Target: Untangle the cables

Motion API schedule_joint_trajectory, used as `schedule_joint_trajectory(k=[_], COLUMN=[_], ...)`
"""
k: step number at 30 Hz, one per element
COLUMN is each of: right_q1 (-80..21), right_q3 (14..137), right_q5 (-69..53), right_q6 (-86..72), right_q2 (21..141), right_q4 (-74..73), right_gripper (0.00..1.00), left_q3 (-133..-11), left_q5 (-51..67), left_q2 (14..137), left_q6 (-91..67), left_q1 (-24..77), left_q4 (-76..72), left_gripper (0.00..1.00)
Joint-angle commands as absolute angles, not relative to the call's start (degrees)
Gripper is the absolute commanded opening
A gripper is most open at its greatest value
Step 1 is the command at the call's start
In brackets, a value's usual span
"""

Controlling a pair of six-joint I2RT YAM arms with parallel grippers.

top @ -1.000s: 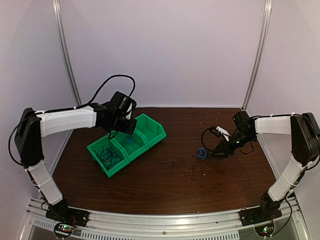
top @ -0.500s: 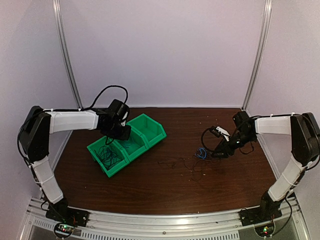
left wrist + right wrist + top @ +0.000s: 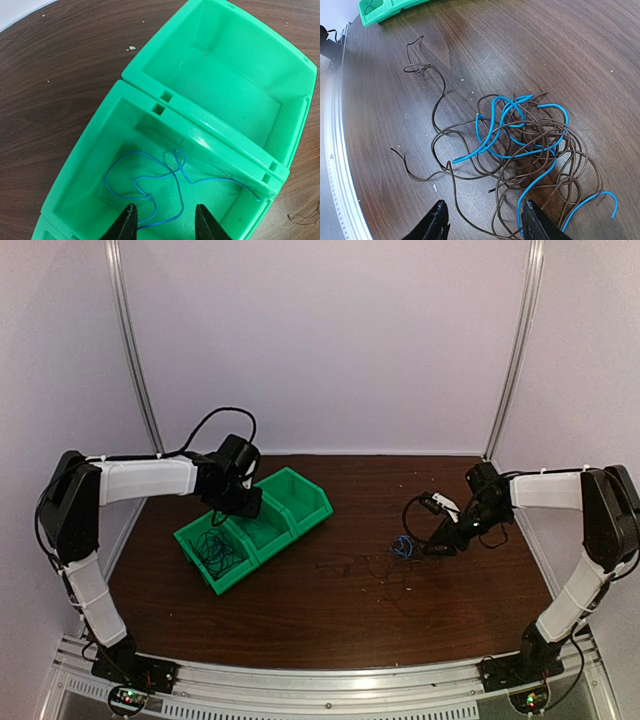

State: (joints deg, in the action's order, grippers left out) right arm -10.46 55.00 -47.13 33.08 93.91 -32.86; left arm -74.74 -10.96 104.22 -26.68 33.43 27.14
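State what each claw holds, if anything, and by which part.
Nothing: left claw open over the blue cable lying in a bin; right claw open over the tangled cables.

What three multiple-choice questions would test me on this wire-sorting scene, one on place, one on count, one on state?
1. Where does the separated blue wire lie?
A. in the middle bin
B. on the table
C. in the far bin

2. How many green bins stand in the row?
A. two
B. three
C. five

3. How is the right gripper set over the tangle?
A. shut on a wire
B. shut, empty
C. open

Answers:
1 A, the left wrist view shows it on that bin's floor.
2 B, the top view shows three.
3 C, its jaws stand apart above the wires.
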Motion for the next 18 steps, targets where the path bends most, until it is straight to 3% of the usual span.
schedule_joint_trajectory(k=[1, 9, 18], right_q1=[-10.1, -10.1, -10.0], right_q3=[55.4, 55.6, 56.2], right_q5=[-47.5, -47.1, -47.9], right_q6=[33.7, 33.6, 33.4], right_q2=[93.6, 92.7, 91.2], right_q4=[-33.7, -33.5, -34.0], right_gripper=[0.51, 0.51, 0.51], left_q3=[-77.8, -82.5, -83.1], left_q5=[-11.9, -9.3, -2.3], left_q2=[99.9, 94.7, 94.1], left_q6=[-26.1, -25.6, -20.6], left_q1=[33.1, 33.4, 41.1], left_q4=[28.8, 30.7, 20.8], left_gripper=[0.42, 0.49, 0.5])
